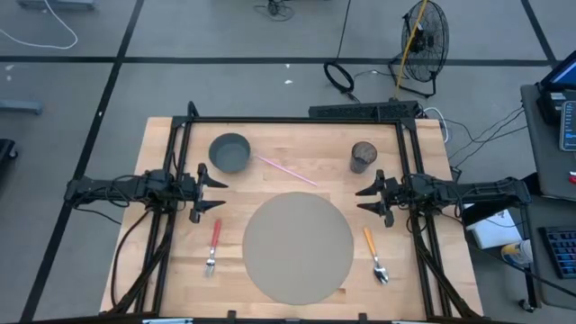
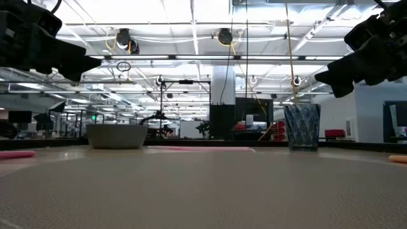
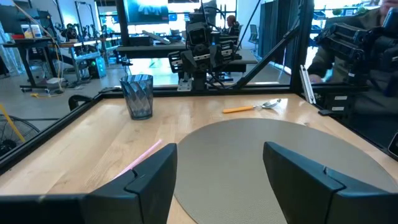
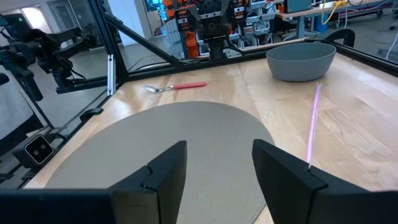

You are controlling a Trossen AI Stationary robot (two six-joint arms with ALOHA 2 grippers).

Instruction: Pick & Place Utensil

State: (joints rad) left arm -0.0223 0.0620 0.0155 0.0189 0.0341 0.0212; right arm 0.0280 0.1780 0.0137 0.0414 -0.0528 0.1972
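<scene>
Even, bright overhead lighting is observed; only faint shadows are cast on the table [image 1: 162,270]. Ceiling lights [image 2: 191,28] glare; near mat [image 2: 203,191] is blurred.

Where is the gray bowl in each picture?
High view: the bowl sits upper left on the table, by the pink straw.
Low view: bowl at left, middle height.
Left wrist view: not in it.
Right wrist view: bowl at upper right.
Shared landmark: the round gray mat.

No legible text, labels or numbers.
</scene>
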